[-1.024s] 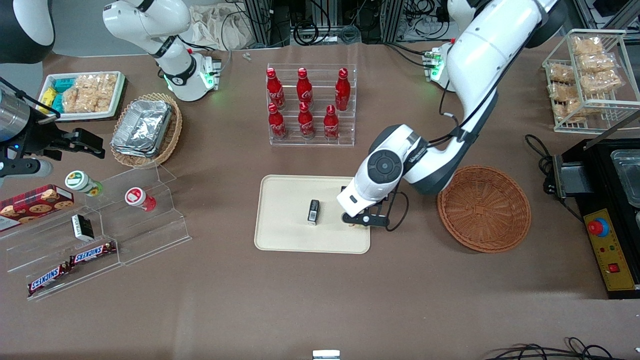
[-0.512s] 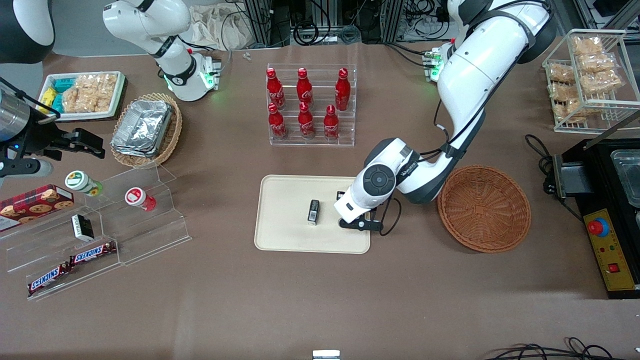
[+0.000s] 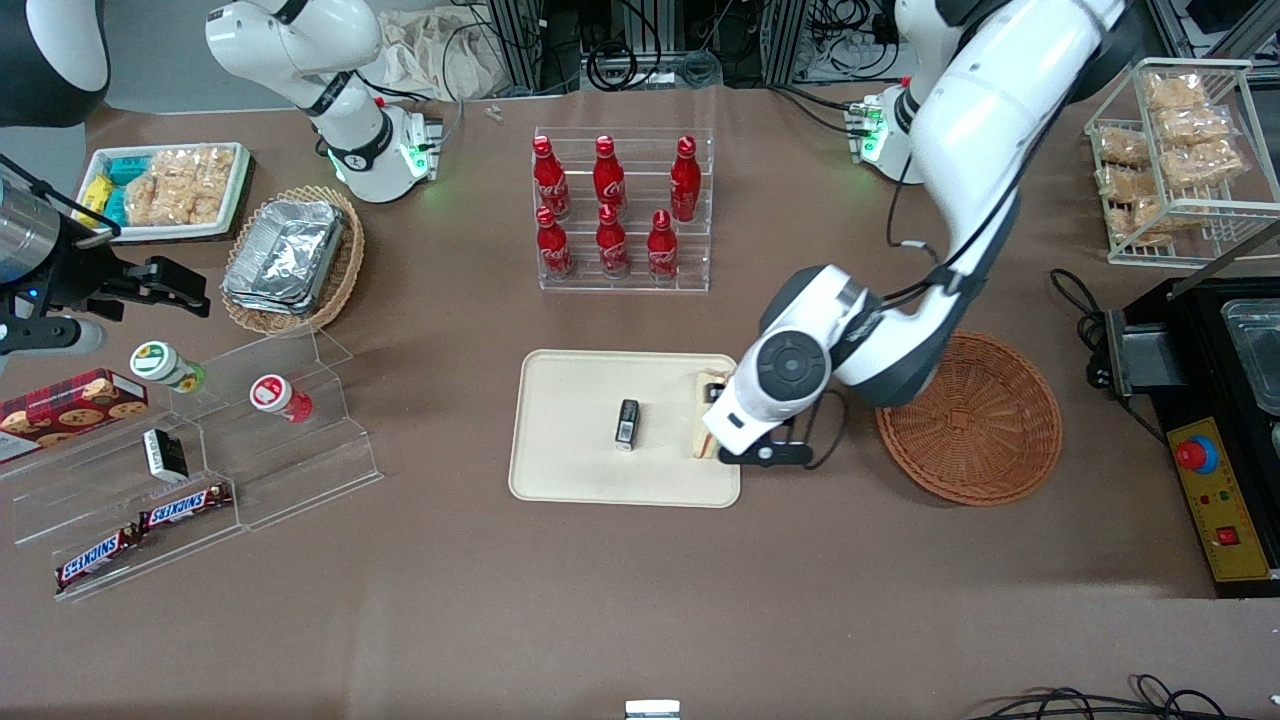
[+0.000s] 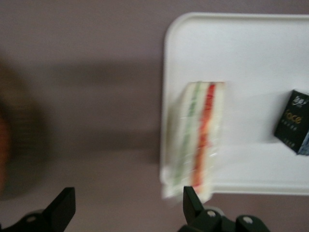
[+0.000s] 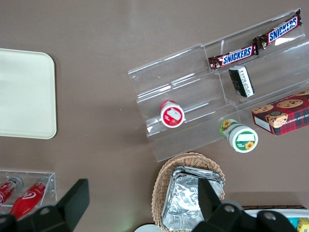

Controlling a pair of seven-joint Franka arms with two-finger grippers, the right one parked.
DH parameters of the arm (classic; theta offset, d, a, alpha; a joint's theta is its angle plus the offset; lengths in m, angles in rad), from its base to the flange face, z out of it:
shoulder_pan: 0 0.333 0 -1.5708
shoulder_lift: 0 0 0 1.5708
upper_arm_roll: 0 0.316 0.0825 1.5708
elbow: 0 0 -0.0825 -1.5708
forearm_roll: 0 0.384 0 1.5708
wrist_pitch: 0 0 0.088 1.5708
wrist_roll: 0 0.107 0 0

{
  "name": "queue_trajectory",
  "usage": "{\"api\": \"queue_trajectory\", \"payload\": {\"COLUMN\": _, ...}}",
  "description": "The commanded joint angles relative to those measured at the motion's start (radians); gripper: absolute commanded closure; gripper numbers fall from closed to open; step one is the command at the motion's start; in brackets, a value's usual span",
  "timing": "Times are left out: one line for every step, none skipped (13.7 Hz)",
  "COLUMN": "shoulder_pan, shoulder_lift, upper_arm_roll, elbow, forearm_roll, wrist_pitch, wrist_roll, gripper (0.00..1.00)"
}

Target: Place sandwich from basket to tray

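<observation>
Two bars on the clear acrylic step stand [image 3: 200, 450] read SNICKERS [image 3: 185, 507] in white-and-blue lettering, legible again in the right wrist view. The red bottles [image 3: 608, 205] in the clear rack carry a white script logo that I cannot read for certain. A red plaid box [image 3: 70, 403] printed with cookies lies at the parked arm's end of the table. The small black box [image 4: 292, 120] on the tray bears pale lettering that looks like "face", though it is too soft to be sure.

The sandwich [image 4: 197, 137] lies on the tray [image 3: 570, 470], along the tray's edge nearest the basket [image 3: 968, 417], its green and red filling stripes turned up toward my wrist camera. It sits just beside the black box, apart from it.

My gripper [image 4: 126, 209] hangs above that edge of the tray with its fingers [image 4: 63, 209] spread wide and nothing between them. The sandwich is below and clear of them, closest to one fingertip. In the front view my wrist covers part of the sandwich, between the tray and the basket.
</observation>
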Motion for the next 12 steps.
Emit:
{"api": "queue_trajectory", "payload": {"shoulder_pan": 0.096, "shoulder_lift": -0.165, "upper_arm_roll": -0.001, "elbow": -0.037, "forearm_roll": -0.047, "wrist_pitch": -0.139, "wrist_roll": 0.159, "gripper": 0.00}}
{"api": "queue_trajectory", "payload": {"shoulder_pan": 0.134, "shoulder_lift": -0.203, "upper_arm_roll": -0.001, "elbow": -0.037, "forearm_roll": -0.060, "wrist_pitch": -0.179, "wrist_roll": 0.219, "gripper": 0.00}}
{"api": "queue_trajectory", "payload": {"shoulder_pan": 0.174, "shoulder_lift": -0.240, "upper_arm_roll": -0.001, "elbow": -0.037, "forearm_roll": -0.070, "wrist_pitch": -0.213, "wrist_roll": 0.273, "gripper": 0.00}}
{"api": "queue_trajectory", "payload": {"shoulder_pan": 0.211, "shoulder_lift": -0.275, "upper_arm_roll": -0.001, "elbow": -0.035, "forearm_roll": -0.075, "wrist_pitch": -0.239, "wrist_roll": 0.319, "gripper": 0.00}}
{"api": "queue_trajectory", "payload": {"shoulder_pan": 0.254, "shoulder_lift": -0.313, "upper_arm_roll": 0.000, "elbow": -0.035, "forearm_roll": -0.075, "wrist_pitch": -0.265, "wrist_roll": 0.376, "gripper": 0.00}}
{"api": "queue_trajectory", "payload": {"shoulder_pan": 0.297, "shoulder_lift": -0.343, "upper_arm_roll": 0.000, "elbow": -0.035, "forearm_roll": -0.075, "wrist_pitch": -0.271, "wrist_roll": 0.432, "gripper": 0.00}}
{"api": "queue_trajectory", "payload": {"shoulder_pan": 0.338, "shoulder_lift": -0.366, "upper_arm_roll": 0.000, "elbow": -0.035, "forearm_roll": -0.075, "wrist_pitch": -0.283, "wrist_roll": 0.497, "gripper": 0.00}}
{"api": "queue_trajectory", "payload": {"shoulder_pan": 0.377, "shoulder_lift": -0.381, "upper_arm_roll": 0.002, "elbow": -0.031, "forearm_roll": -0.075, "wrist_pitch": -0.302, "wrist_roll": 0.563, "gripper": 0.00}}
{"api": "queue_trajectory", "payload": {"shoulder_pan": 0.412, "shoulder_lift": -0.395, "upper_arm_roll": 0.003, "elbow": -0.029, "forearm_roll": -0.075, "wrist_pitch": -0.319, "wrist_roll": 0.615, "gripper": 0.00}}
{"api": "queue_trajectory", "payload": {"shoulder_pan": 0.446, "shoulder_lift": -0.403, "upper_arm_roll": 0.003, "elbow": -0.026, "forearm_roll": -0.075, "wrist_pitch": -0.326, "wrist_roll": 0.637, "gripper": 0.00}}
{"api": "queue_trajectory", "payload": {"shoulder_pan": 0.460, "shoulder_lift": -0.403, "upper_arm_roll": 0.003, "elbow": -0.024, "forearm_roll": -0.065, "wrist_pitch": -0.326, "wrist_roll": 0.631, "gripper": 0.00}}
{"api": "queue_trajectory", "payload": {"shoulder_pan": 0.461, "shoulder_lift": -0.400, "upper_arm_roll": 0.006, "elbow": -0.008, "forearm_roll": -0.055, "wrist_pitch": -0.326, "wrist_roll": 0.622, "gripper": 0.00}}
